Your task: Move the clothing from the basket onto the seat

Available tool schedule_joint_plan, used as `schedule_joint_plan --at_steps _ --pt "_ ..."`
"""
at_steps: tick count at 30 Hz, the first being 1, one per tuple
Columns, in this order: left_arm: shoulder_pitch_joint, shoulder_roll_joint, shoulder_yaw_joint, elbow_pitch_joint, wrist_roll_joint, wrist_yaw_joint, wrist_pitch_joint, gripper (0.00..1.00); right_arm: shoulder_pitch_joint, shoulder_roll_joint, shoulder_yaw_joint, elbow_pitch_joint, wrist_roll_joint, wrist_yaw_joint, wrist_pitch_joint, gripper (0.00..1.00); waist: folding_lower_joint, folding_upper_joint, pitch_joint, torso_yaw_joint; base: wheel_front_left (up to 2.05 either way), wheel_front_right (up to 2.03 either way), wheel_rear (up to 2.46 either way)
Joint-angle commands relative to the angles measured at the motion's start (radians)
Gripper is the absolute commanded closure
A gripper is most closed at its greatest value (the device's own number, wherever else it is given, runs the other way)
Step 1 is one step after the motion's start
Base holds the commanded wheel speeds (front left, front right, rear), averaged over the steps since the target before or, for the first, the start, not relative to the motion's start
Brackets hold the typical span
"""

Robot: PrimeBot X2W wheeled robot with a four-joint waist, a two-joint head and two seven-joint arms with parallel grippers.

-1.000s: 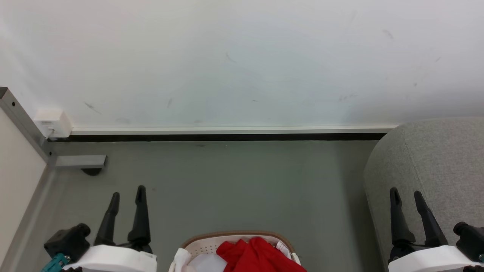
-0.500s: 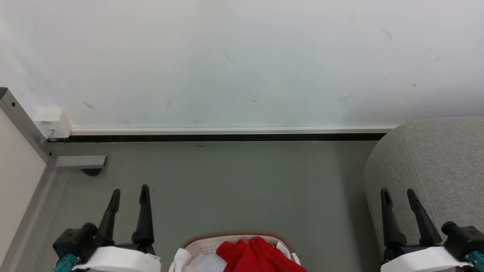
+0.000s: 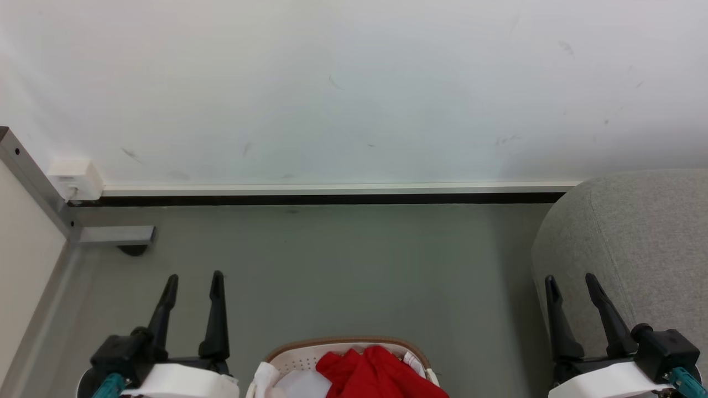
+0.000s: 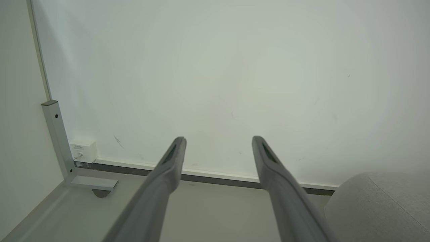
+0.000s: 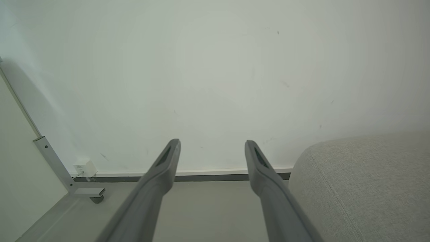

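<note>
Scuffed white wall (image 3: 354,83), dark skirting strip (image 3: 332,200), grey-green floor (image 3: 359,265), metal post (image 3: 34,178) left.

You have open floor (image 3: 359,265) from the basket (image 3: 343,341) to the wall (image 3: 354,83). Seat (image 3: 641,232) crowds your right; metal frame post (image 3: 36,179) boxes in the left.

No text is legible; the label on the wall box (image 4: 83,151) blurs.

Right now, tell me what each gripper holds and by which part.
Nothing is held. The left gripper and right gripper are open and empty; the clothing lies untouched in the basket.
</note>
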Motion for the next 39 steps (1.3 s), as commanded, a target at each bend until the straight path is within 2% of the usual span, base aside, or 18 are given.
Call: schedule_joint_plan --at_steps 1,21,39 --pt "-0.003 0.009 0.0 -0.001 0.027 0.004 -0.012 0.0 -0.014 -0.008 0.002 0.001 -0.025 -0.002 -0.01 0.0 0.0 0.0 0.0 0.0 0.0 0.0 0.0" --pt "0.018 0.008 -0.001 0.01 0.159 0.012 -0.045 0.0 -0.018 -0.008 0.025 0.003 -0.149 -0.002 -0.046 0.0 0.0 0.0 -0.012 0.005 0.0 0.0 0.0" --pt "0.019 0.005 0.016 0.021 0.145 0.017 -0.043 0.0 -0.017 -0.008 0.021 -0.006 -0.122 -0.002 -0.043 0.0 0.0 0.0 -0.013 -0.006 0.0 0.0 0.0"
